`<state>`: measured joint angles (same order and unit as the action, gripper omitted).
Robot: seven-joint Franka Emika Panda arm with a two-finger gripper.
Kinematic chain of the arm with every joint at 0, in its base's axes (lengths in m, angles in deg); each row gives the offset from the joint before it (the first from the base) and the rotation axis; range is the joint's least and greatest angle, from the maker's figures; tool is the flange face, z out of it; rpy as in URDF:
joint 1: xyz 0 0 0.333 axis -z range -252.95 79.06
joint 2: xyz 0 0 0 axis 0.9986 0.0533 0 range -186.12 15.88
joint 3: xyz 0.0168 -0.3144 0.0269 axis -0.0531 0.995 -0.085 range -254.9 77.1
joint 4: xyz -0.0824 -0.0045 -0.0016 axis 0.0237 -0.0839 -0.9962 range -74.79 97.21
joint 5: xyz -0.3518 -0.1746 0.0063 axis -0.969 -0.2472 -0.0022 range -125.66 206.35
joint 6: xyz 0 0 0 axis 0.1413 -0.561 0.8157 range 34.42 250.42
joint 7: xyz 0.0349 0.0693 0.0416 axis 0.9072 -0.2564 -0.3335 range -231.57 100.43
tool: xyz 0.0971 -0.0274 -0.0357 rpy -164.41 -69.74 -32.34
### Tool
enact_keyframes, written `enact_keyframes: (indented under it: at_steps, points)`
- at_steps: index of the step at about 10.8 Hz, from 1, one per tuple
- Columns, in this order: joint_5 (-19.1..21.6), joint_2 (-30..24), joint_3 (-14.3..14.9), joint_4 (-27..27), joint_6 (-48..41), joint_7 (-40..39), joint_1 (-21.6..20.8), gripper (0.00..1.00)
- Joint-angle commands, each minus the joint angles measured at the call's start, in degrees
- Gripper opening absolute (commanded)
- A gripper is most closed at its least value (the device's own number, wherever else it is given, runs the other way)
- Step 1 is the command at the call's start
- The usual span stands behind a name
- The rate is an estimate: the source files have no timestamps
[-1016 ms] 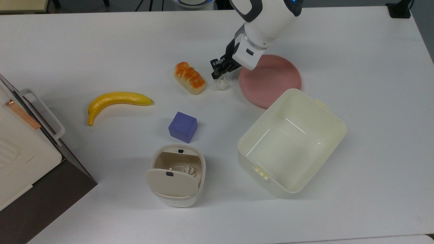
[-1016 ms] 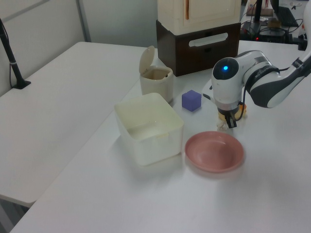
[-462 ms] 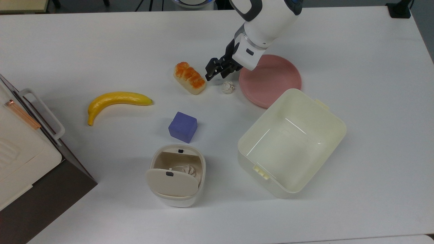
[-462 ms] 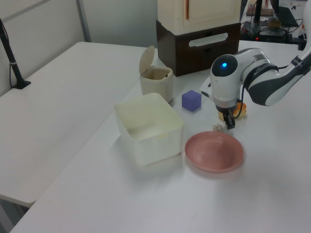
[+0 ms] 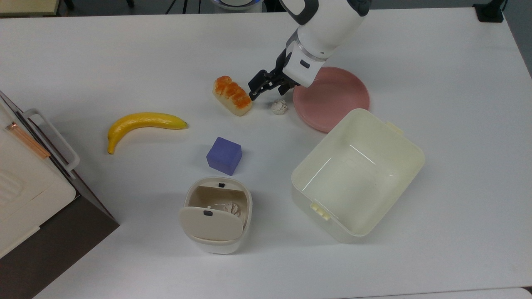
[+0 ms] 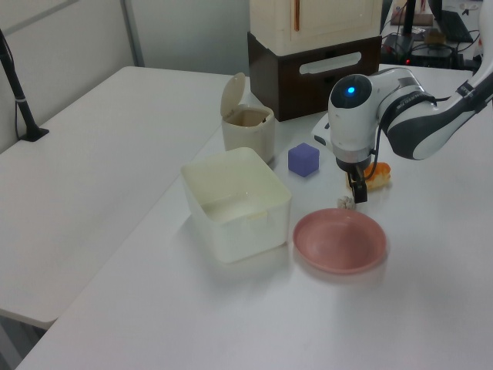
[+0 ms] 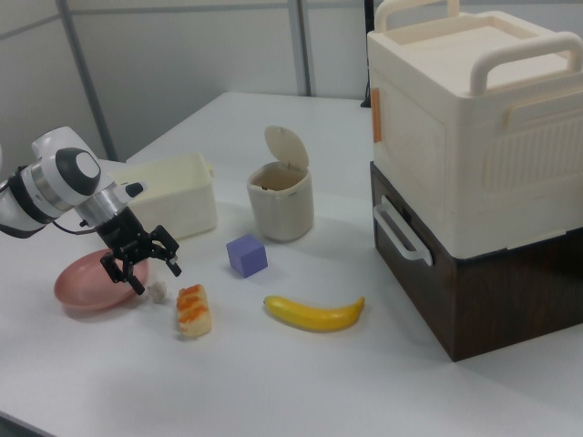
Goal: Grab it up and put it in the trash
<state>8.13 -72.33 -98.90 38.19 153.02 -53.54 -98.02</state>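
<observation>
**Grasp missed; paper ball on the surface**

Jaws point(image 5: 258, 88) spread apart, holding nothing, hanging above the gap between the toy bread point(image 5: 232, 95) and the paper ball point(image 5: 279, 107). One second ago they stood directly over the ball; since then they have lifted, and the ball has rolled slightly toward the pink plate point(image 5: 332, 97), where it now sits just beside the rim. In the right view the jaws point(image 7: 141, 258) hover above the ball point(image 7: 158, 291), clear of it.

Judgement: the pickup failed, so the grasp must be redone with the jaws recentred over the ball's new spot.

Trash bin point(image 5: 216, 214) stands well apart, beyond the purple cube point(image 5: 224, 155), lid tipped open. Cream tub point(image 5: 357, 174) near the plate.
</observation>
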Motion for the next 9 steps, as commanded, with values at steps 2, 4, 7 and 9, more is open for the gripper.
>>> enact_keyframes:
  at_steps: [2, 4, 7, 9]
  points:
    - [0.8, 4.4, 0.2, -2.4, 3.8, -1.8, -0.4, 1.00]
    - [0.8, 6.9, 0.2, -4.9, 3.8, -1.8, -0.8, 1.00]
    - [0.7, 7.1, 0.2, -4.8, 3.7, -1.9, -0.9, 0.19]
    - [0.6, 7.1, 0.2, -4.8, 3.3, -2.1, -0.9, 0.00]
